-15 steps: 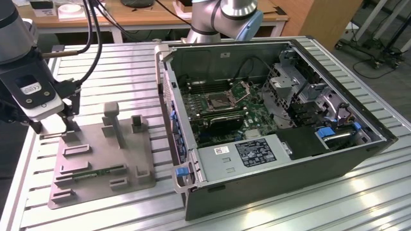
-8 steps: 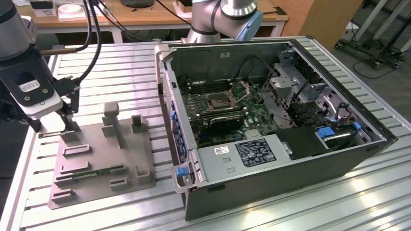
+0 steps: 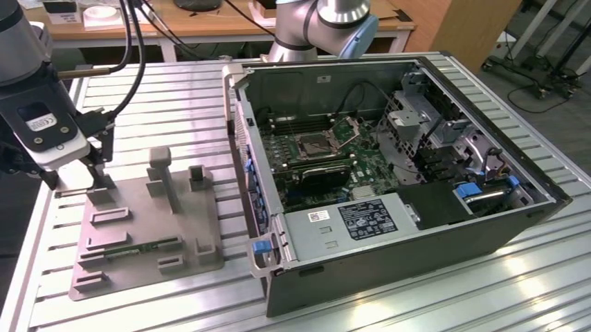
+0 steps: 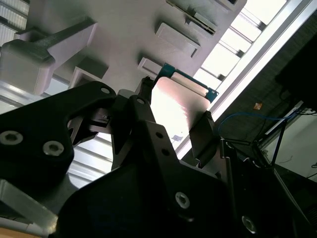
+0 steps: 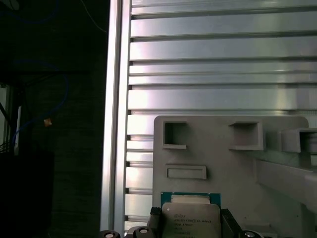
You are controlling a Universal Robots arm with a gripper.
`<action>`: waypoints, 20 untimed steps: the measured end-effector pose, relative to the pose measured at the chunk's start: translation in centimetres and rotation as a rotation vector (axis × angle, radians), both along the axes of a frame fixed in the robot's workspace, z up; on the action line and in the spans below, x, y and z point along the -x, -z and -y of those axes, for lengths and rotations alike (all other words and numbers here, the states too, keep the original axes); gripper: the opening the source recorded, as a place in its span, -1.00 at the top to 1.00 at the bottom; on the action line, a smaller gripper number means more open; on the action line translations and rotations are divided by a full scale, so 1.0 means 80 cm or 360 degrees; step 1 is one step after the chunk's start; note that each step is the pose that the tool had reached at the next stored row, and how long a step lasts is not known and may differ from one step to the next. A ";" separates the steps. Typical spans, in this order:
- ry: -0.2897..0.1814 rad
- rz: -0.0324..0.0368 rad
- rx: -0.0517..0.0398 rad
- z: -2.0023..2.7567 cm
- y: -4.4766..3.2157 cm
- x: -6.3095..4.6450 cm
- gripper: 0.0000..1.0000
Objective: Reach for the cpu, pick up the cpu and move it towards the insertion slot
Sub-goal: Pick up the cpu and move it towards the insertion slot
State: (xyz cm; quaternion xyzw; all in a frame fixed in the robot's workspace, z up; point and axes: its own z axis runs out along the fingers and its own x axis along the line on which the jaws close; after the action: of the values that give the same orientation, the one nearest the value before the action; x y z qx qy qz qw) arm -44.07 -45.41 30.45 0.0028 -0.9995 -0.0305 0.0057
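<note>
In both wrist views the cpu [image 4: 179, 106] [image 5: 191, 219], a flat square chip with a silvery top and a green rim, lies between my two black fingers. My gripper [image 4: 176, 99] [image 5: 191, 223] is shut on it, one finger against each opposite edge, well above the grey tray [image 5: 223, 163]. In the exterior view my gripper [image 3: 97, 185] stands at the tray's [image 3: 148, 235] far corner, on the exterior view's left. The insertion slot [image 3: 319, 144], a dark square socket with its metal plate hinged up, sits on the green motherboard inside the open computer case.
The open computer case [image 3: 397, 187] stands on the exterior view's right of the tray, its side wall between tray and motherboard. Grey upright posts [image 3: 162, 169] rise from the tray, and a green memory stick [image 3: 138, 247] lies in it. The ribbed metal table [image 5: 223, 64] ends close beside the tray.
</note>
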 end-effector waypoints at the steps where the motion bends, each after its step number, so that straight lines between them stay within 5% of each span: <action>1: 0.0000 0.0000 0.0000 0.0000 -0.0002 0.000 -0.09; 20: 0.0000 0.0000 0.0000 0.0000 -0.0116 0.000 -0.09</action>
State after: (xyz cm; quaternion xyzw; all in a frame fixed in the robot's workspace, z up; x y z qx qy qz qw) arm -44.06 -45.41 31.37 0.0028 -0.9995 -0.0305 0.0057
